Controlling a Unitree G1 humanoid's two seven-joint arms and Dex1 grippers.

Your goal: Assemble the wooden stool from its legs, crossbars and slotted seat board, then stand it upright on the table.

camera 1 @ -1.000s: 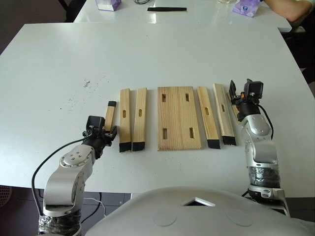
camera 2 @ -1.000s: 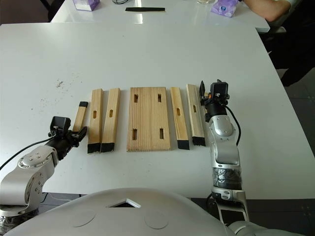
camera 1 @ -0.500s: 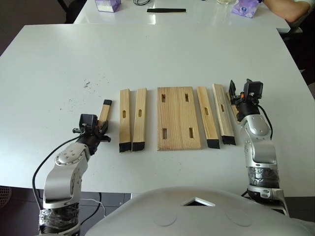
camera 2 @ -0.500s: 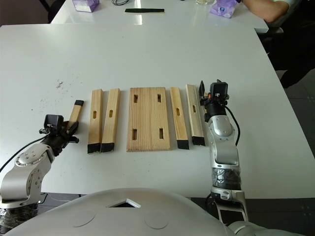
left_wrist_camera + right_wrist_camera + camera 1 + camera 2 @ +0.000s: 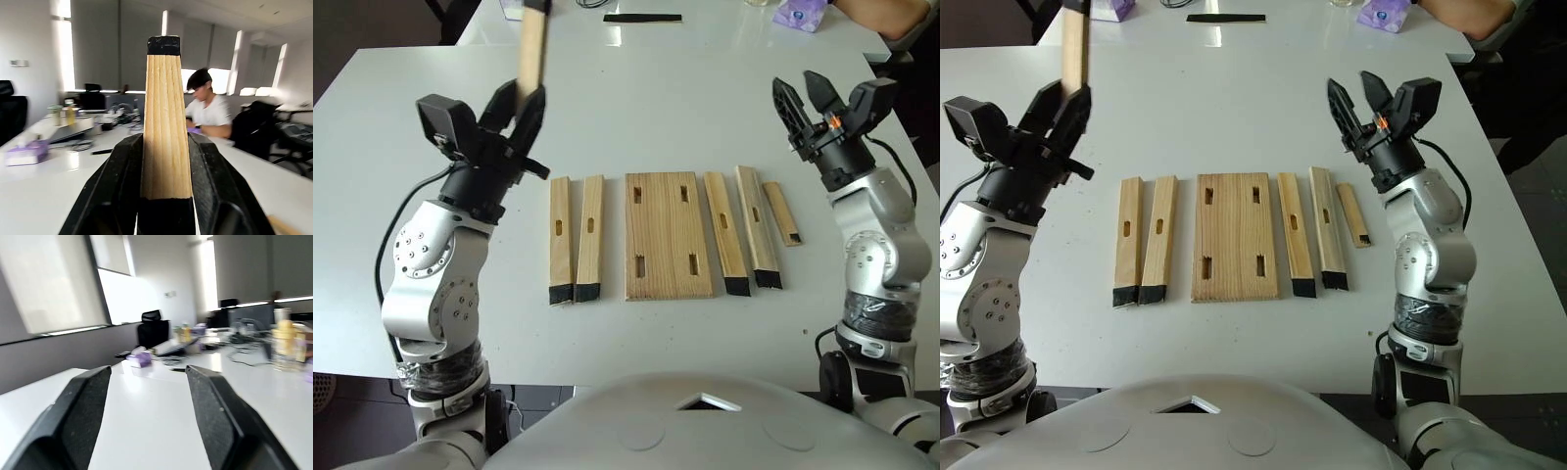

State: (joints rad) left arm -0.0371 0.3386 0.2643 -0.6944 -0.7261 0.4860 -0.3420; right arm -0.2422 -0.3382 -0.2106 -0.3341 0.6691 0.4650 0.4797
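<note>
White worktop [image 5: 705, 127], broad and plain, in an open office with tall windows, desks and dark chairs. Behind it, a second table [image 5: 724, 29] carrying a black strip [image 5: 643, 18] and a purple pack [image 5: 800, 14].

Flat at the middle of the worktop: slotted seat board [image 5: 669, 235] with four slots, long side running away from the robot. Left of it, apart by a narrow gap: left pair of legs [image 5: 590, 255], side by side, one slot each, black-capped ends toward the robot. Right of it: right pair of legs [image 5: 724, 245], laid the same way. Just beside the outer right leg: a short second crossbar [image 5: 782, 213], flat on the surface.

High over the worktop's left part, beyond and left of the left pair of legs: left pincer [image 5: 524, 98], clenched on a short crossbar [image 5: 533, 44]. Held close to upright, lower end between the fingers [image 5: 117, 186], black-capped end [image 5: 164, 45] on top, well clear of the surface.

High over the right side, above and beyond the second crossbar: right pincer [image 5: 800, 88], released, fingers [image 5: 78, 416] spread wide, nothing between them, well apart from every piece.
</note>
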